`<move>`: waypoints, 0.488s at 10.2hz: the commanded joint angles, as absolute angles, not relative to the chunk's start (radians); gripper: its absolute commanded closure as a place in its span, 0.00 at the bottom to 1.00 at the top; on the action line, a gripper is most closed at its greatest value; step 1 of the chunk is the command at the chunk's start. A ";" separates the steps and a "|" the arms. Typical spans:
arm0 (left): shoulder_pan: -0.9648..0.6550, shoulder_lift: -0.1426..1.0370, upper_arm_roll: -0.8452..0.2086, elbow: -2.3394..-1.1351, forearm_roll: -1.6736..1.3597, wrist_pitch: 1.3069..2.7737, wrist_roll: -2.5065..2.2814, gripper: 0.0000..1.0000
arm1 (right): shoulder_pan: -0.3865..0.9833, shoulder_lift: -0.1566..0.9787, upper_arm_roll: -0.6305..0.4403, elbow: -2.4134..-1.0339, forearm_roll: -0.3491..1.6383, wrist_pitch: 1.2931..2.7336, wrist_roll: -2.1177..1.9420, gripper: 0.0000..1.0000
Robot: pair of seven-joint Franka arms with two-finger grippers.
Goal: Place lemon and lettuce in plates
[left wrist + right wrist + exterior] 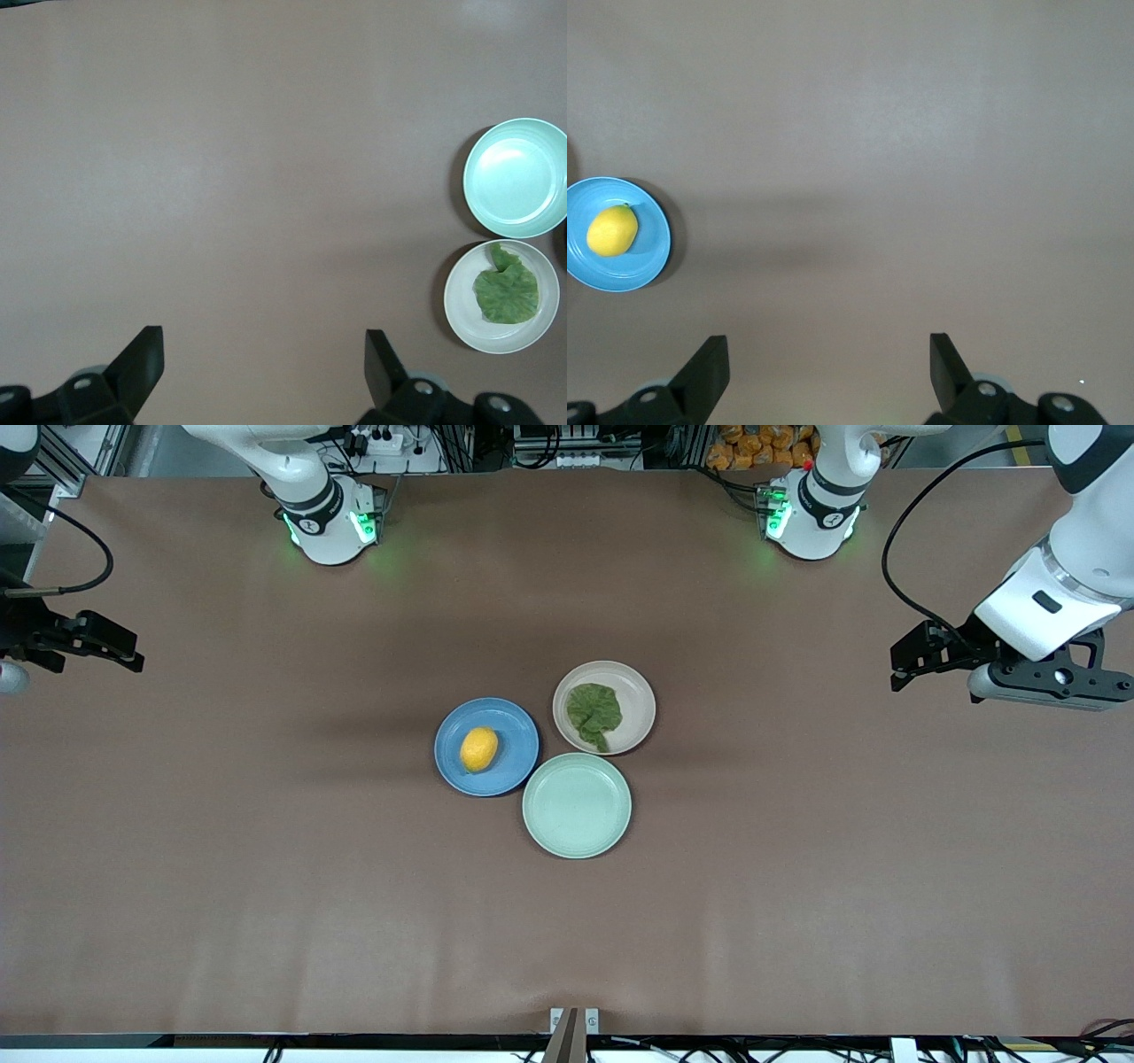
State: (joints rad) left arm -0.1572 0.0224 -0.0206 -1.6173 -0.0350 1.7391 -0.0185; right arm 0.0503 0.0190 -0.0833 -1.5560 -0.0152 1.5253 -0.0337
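Item one: the lemon is lying in the blue plate, its long axis running roughly toward the robots' bases with a slight tilt.

Item two: the lettuce is resting in the beige-pink plate, tapered end pointing toward the front camera.

Item three: a mint-green plate is sitting bare, nearest the front camera, touching or just beside the other two.

Item four: the left gripper is hovering over bare table at the left arm's end, jaws spread wide, holding nothing; the lettuce plate is lying well apart from it, toward the table's middle.

Item five: the right gripper is hanging over the right arm's end, likewise spread and empty, the lemon plate well apart from it.

Judgement: both pieces appear placed, so no arm is needing to reach; each is nearer its own plate.
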 commanded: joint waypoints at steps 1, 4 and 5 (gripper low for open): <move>-0.156 0.031 -0.020 -1.591 -0.051 1.750 0.011 0.00 | 0.058 0.014 -0.084 -1.555 -0.032 1.520 -0.018 0.00; -0.155 0.029 -0.020 -1.589 -0.046 1.750 0.011 0.00 | 0.061 0.014 -0.084 -1.555 -0.031 1.520 -0.018 0.00; -0.153 0.029 -0.020 -1.589 -0.045 1.750 0.011 0.00 | 0.061 0.014 -0.084 -1.555 -0.031 1.520 -0.017 0.00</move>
State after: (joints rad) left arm -0.1574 0.0224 -0.0217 -1.6067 -0.0350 1.7501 -0.0185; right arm 0.0517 0.0190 -0.0826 -1.5560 -0.0152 1.5253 -0.0337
